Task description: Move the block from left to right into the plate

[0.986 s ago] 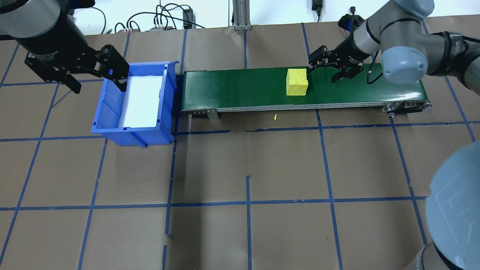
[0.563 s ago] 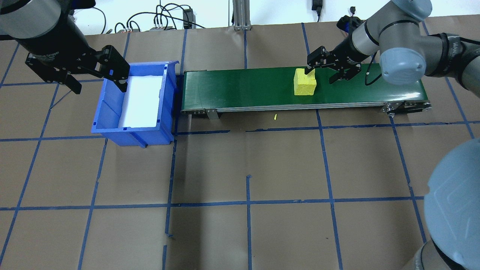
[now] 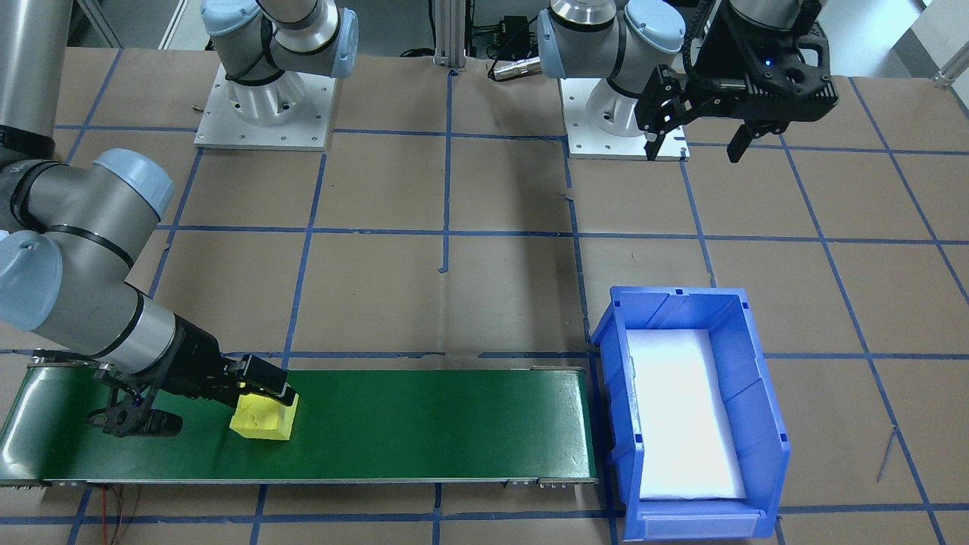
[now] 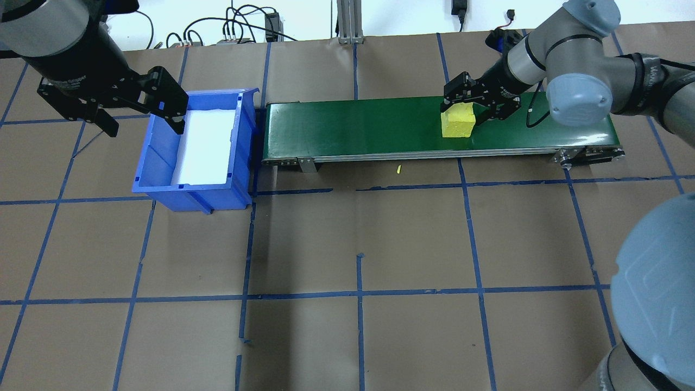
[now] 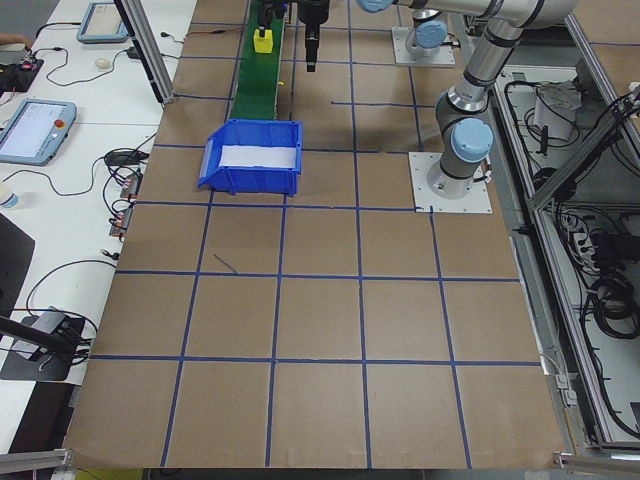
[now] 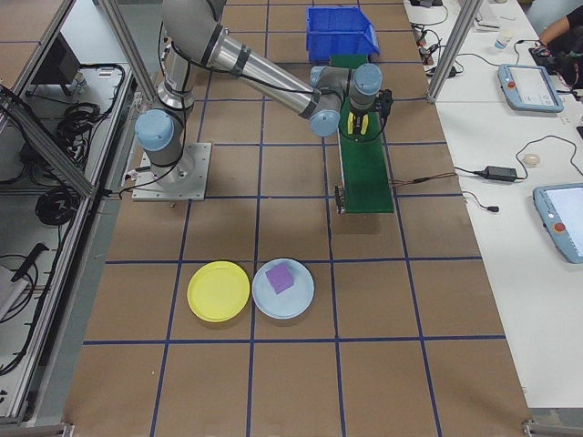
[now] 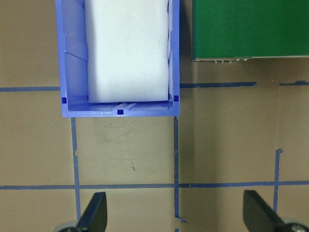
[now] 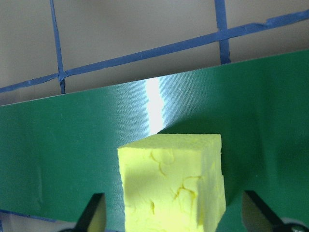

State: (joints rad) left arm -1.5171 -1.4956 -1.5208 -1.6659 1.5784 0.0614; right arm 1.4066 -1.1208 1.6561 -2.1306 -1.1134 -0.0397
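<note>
The yellow foam block [image 4: 457,123] [image 3: 263,418] [image 8: 174,183] rests on the green conveyor belt [image 4: 353,125] [image 3: 424,424], towards its right end in the overhead view. My right gripper [image 4: 469,110] [image 3: 204,403] [image 8: 175,215] is open and low over the belt, and the block stands between its fingers without being squeezed. My left gripper [image 4: 142,123] [image 3: 695,144] [image 7: 176,217] hangs open and empty above the table beside the blue bin [image 4: 157,163] [image 7: 72,53]. A yellow plate [image 6: 219,290] and a light blue plate [image 6: 301,302] holding a purple block [image 6: 280,278] lie on the table beyond the robot's right arm.
The blue bin [image 3: 764,424] has a white foam liner and sits against the belt's left end. Cables and aluminium posts line the table's far edge. Monitors and tablets lie on side desks. A small yellow crumb [image 4: 398,169] lies in front of the belt.
The block has travelled right along the belt and now stands between the right gripper's fingers. The right gripper has barely moved. The left arm has not moved.
</note>
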